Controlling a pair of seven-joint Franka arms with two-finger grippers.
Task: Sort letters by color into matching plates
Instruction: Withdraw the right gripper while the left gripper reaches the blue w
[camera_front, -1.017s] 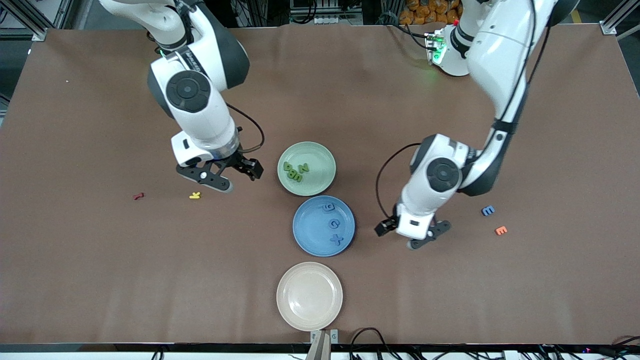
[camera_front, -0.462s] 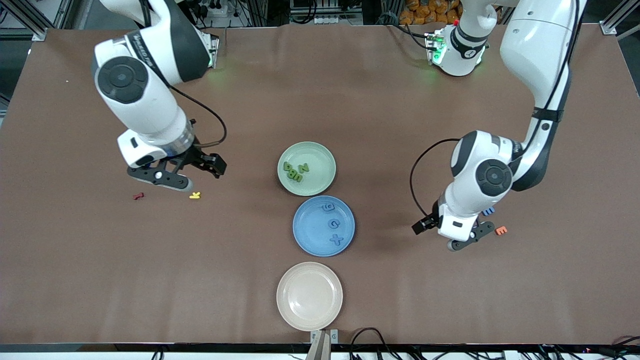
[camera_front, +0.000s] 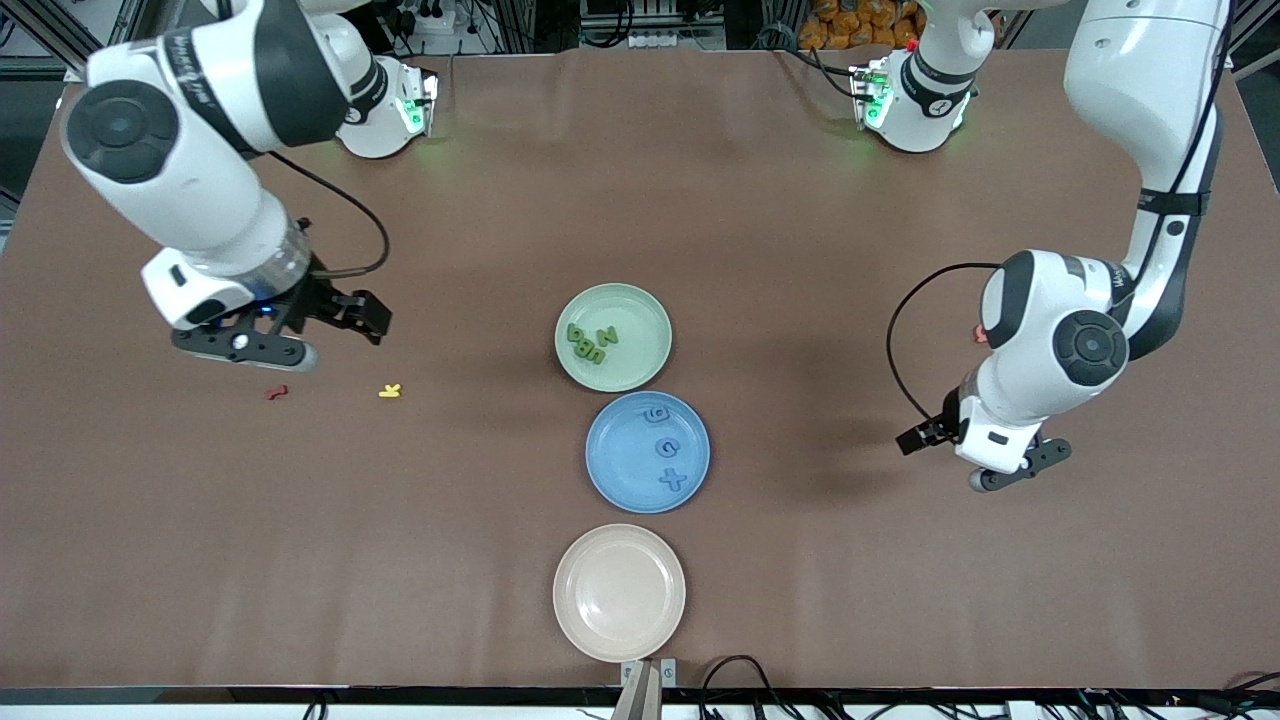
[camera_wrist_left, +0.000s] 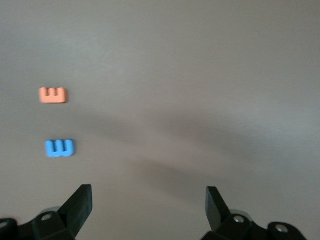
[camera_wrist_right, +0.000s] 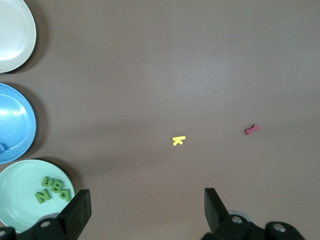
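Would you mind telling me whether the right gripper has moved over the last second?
Yes. The right gripper has travelled away from the pale green plate toward the right arm's end of the table, and is now over the table beside the red letter, fingers open.

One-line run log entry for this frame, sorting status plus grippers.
green plate: four green letters | blue plate: three blue letters | blue letter on table | left gripper open, empty | right gripper open, empty

The brown counter (camera_front: 760, 220) carries green (camera_front: 640, 305), blue (camera_front: 610, 470) and cream (camera_front: 619, 592) plates in a row, plus scattered red (camera_front: 277, 392), yellow (camera_front: 390, 391), orange (camera_wrist_left: 53, 95) and blue (camera_wrist_left: 59, 148) letters.
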